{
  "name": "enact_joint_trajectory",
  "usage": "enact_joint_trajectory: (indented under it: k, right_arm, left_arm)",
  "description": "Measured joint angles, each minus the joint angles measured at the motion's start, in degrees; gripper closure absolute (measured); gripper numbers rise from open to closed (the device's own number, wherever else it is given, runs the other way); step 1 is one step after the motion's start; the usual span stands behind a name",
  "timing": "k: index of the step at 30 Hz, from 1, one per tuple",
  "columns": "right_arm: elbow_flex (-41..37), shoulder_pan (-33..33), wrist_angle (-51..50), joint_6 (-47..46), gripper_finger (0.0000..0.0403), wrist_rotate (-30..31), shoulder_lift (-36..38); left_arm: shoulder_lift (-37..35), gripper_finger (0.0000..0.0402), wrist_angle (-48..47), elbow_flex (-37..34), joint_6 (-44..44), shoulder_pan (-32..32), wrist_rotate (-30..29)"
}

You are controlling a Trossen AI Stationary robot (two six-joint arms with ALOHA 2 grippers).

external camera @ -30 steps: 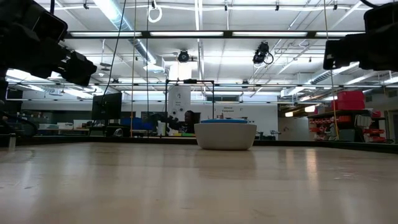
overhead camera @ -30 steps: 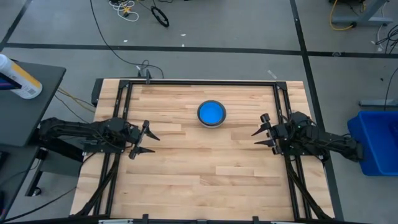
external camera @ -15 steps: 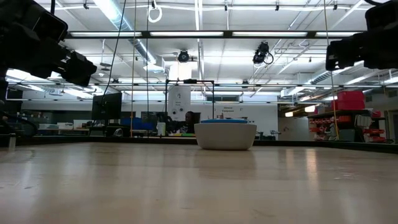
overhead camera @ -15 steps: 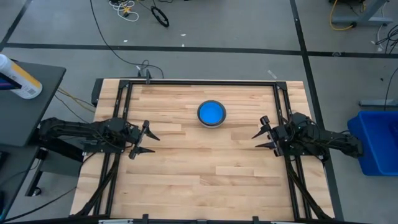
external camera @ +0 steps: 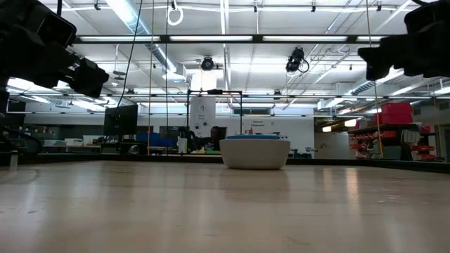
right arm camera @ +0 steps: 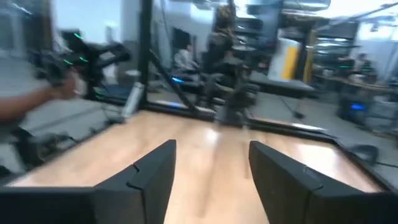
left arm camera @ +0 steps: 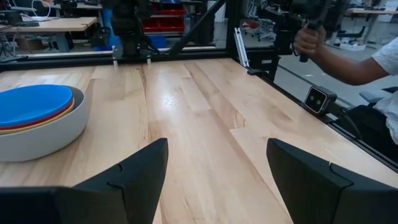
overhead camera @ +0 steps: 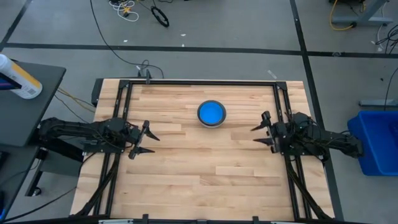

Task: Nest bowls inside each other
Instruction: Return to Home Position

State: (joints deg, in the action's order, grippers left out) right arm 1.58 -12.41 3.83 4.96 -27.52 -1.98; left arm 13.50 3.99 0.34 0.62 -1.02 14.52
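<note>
Homing, with the bowls (overhead camera: 211, 113) nested far of centre and left gripper (overhead camera: 148, 139) and right gripper (overhead camera: 255, 135) both released, empty, needing only parking.

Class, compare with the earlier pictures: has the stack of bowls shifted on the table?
No. The bowl stack sits at the same spot below the table's black frame rail.
</note>
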Motion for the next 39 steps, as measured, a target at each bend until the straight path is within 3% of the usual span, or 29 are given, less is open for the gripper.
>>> enact_joint_trajectory:
  k: [7,14,22,26,39]
  right_arm:
    - [-0.02,2.72,-0.74,6.16,0.0153,10.63,0.00]
    - [-0.02,10.75,-1.04,7.97,0.0127,22.93,0.00]
    - [-0.04,19.04,-5.06,6.72,0.0116,23.52,0.73]
    - [-0.04,21.65,-5.41,6.31,0.0112,29.03,1.01]
    - [1.77,23.13,-11.40,1.95,0.0102,28.50,0.16]
  left_arm:
    - [0.00,0.0122,0.07,0.00,0.01,-0.01,0.35]
    - [0.00,0.0122,-0.02,0.00,0.04,0.00,0.31]
    - [0.00,0.0122,-0.04,0.00,-0.06,-0.02,0.18]
    - [0.00,0.0122,-0.07,0.00,-0.66,-0.01,0.18]
    - [0.00,0.0122,-0.06,0.00,-3.20,-0.02,0.00]
